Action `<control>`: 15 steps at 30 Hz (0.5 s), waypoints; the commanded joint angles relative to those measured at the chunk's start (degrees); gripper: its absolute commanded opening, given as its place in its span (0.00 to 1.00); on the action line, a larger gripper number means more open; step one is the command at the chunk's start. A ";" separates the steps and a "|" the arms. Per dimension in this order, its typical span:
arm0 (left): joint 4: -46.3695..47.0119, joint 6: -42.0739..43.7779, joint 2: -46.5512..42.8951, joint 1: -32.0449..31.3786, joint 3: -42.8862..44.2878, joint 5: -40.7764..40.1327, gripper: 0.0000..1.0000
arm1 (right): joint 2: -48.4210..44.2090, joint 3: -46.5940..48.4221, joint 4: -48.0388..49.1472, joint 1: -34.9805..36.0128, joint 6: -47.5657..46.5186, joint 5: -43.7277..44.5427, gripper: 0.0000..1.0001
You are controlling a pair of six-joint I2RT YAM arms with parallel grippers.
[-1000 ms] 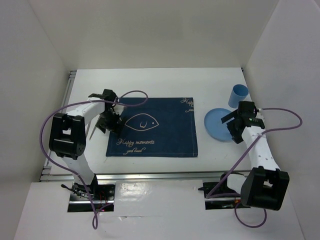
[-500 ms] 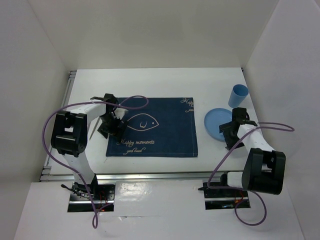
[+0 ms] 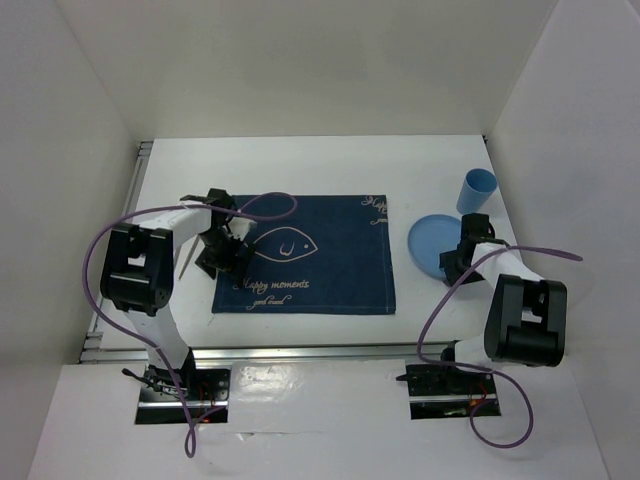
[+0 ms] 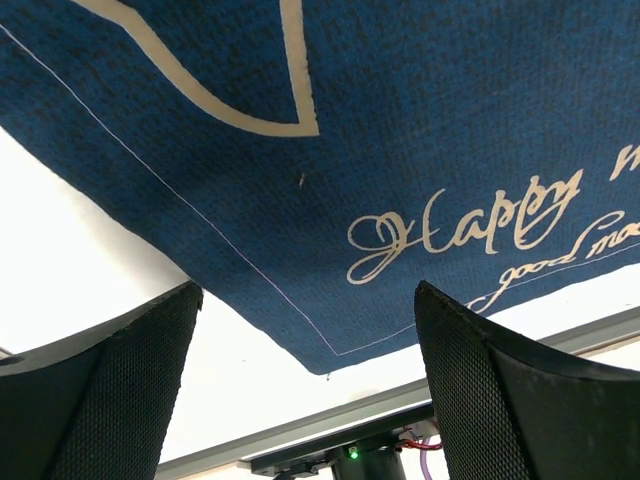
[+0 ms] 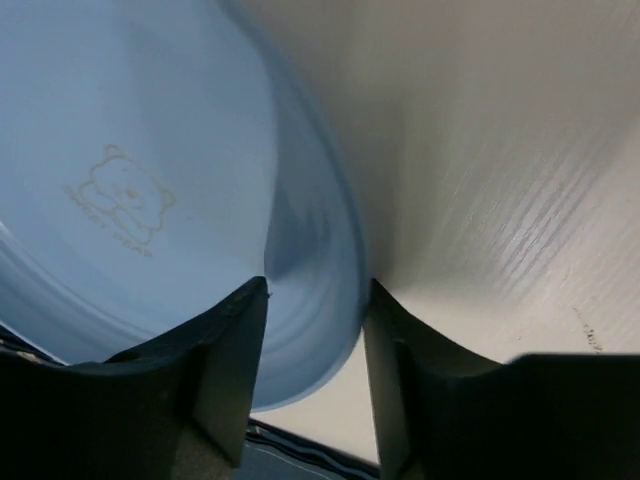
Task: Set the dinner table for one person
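Observation:
On the right of the white dinner table (image 3: pixel 300 165) lies a light blue plate (image 3: pixel 430 245) with a faint bear print (image 5: pixel 120 195). My right gripper (image 3: pixel 458 262) points down at its near right rim. In the right wrist view the right gripper (image 5: pixel 317 285) has closed in on that rim, one finger on the plate's inside and one at its outer edge, both seeming to touch. A navy placemat (image 3: pixel 310 255) with a fish outline lies mid-table. My left gripper (image 3: pixel 222 258) hovers over its left edge. In the left wrist view the left gripper (image 4: pixel 305 290) is wide open and empty above the placemat (image 4: pixel 400 130).
A light blue cup (image 3: pixel 477 192) stands upright just beyond the plate, near the right wall. A thin grey utensil (image 3: pixel 187 262) lies left of the placemat beside the left arm. An aluminium rail (image 4: pixel 350 405) runs along the table's near edge. White walls enclose three sides.
My right arm dropped to the plate's near right rim and its jaws narrowed from wide open onto the rim. The left gripper shifted slightly nearer along the placemat's left edge, then held still.

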 commanded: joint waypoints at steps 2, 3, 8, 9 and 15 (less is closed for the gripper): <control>-0.95 1.25 -1.83 -0.12 -1.24 3.18 0.93 | 1.10 -0.79 0.48 -0.04 3.95 1.11 0.38; -0.95 1.25 -2.44 -0.12 -1.76 2.65 0.93 | 0.40 -1.31 -0.22 -0.04 4.56 0.59 0.32; -0.42 1.77 -2.98 -0.12 -2.30 3.35 0.93 | -7.31 -3.51 2.48 -0.04 2.83 -3.71 0.00; -0.42 1.77 -2.98 -0.12 -2.30 3.35 0.93 | -8.38 -3.51 3.19 -0.04 1.42 -6.07 0.00; -0.95 2.30 -5.61 0.41 0.68 2.74 0.94 | -15.42 3.06 4.52 4.85 -11.41 -9.27 0.00</control>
